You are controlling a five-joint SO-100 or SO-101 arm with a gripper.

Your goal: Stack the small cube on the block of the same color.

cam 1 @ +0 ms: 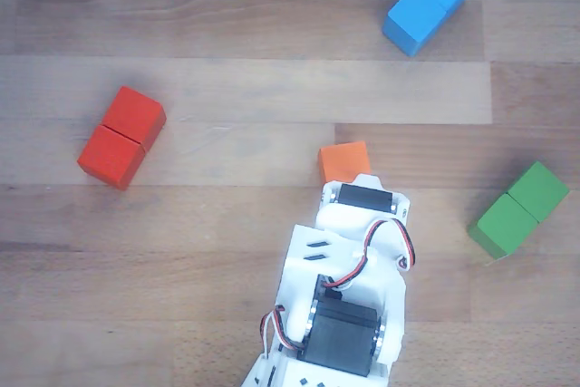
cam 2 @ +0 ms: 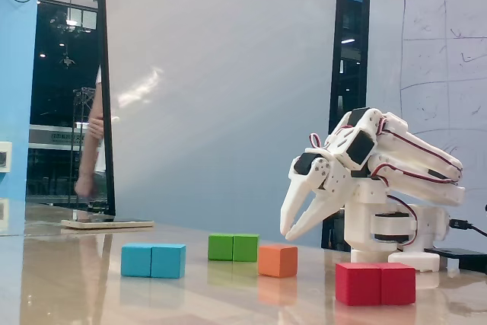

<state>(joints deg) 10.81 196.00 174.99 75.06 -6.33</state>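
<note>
Approach calls for care: in the other view the small orange cube (cam 1: 344, 162) lies on the wooden table (cam 1: 227, 224) at twelve o'clock of the white arm's wrist, the red two-cube block (cam 1: 121, 137) well apart at nine o'clock. In the fixed view the gripper (cam 2: 289, 230) hangs closed and empty above the cube (cam 2: 277, 260), so it should open and sink straight down to straddle it squarely.

small cube (cam 2: 277, 260) below claw (cam 2: 290, 232)

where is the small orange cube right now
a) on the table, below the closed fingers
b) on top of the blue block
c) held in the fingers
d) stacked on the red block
a: in the fixed view the small orange cube sits on the table with the gripper closed and above it, apart from it; the red block has nothing on top.
</note>
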